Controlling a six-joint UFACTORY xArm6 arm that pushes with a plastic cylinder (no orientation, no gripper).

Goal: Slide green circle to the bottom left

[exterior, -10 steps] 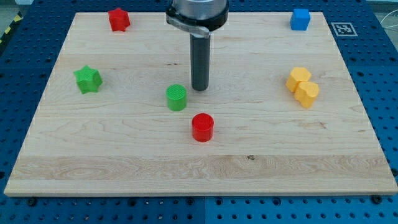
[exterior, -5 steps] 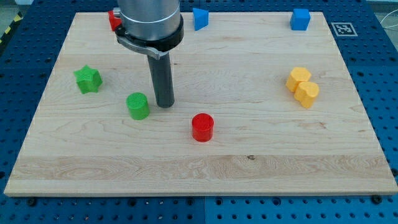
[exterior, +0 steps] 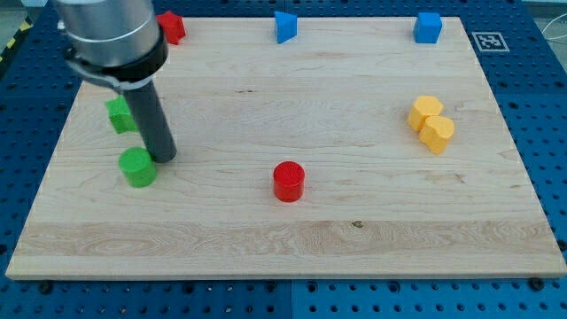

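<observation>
The green circle (exterior: 137,167) is a short green cylinder on the wooden board (exterior: 292,239), at the view's left, a little below mid-height. My tip (exterior: 163,157) stands just to its upper right, touching or nearly touching it. The rod rises from there to the arm's grey body at the view's top left.
A green star (exterior: 118,115) sits just above the green circle, partly hidden by the rod. A red circle (exterior: 288,181) lies mid-board. A red block (exterior: 173,27), a blue block (exterior: 284,26) and a blue cube (exterior: 428,27) line the top edge. Two yellow blocks (exterior: 431,123) sit at the right.
My tip has moved left and slightly down across the board. The green circle has slid with it, from near the board's middle to the left side.
</observation>
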